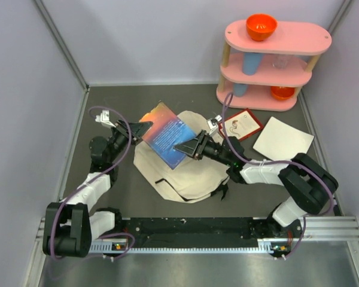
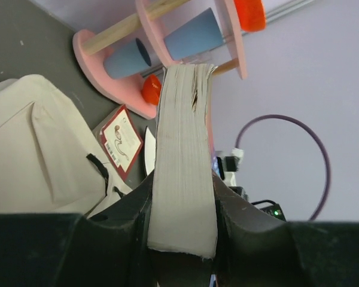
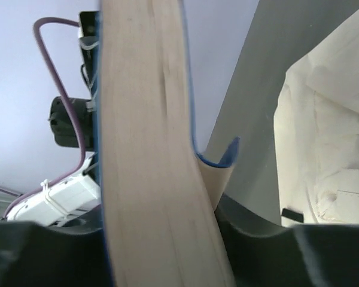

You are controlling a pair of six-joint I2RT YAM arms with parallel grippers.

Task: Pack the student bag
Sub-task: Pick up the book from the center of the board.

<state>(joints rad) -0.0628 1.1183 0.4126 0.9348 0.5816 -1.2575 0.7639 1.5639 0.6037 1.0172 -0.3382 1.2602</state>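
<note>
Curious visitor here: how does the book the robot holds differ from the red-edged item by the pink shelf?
The book is held tilted by the left gripper and right gripper over the student bag; the red-edged item lies flat on the table. The book is larger but both are thick. The book's cover is blue and orange; the item is white with a red border. Both are rectangular.

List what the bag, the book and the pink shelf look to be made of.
The student bag: matte cream woven cloth, likely canvas; it creases and slumps. The book: layered paper page block with a printed card cover. The pink shelf: probably painted wood, matte, with bare wooden dowel posts; plastic cannot be ruled out.
</note>
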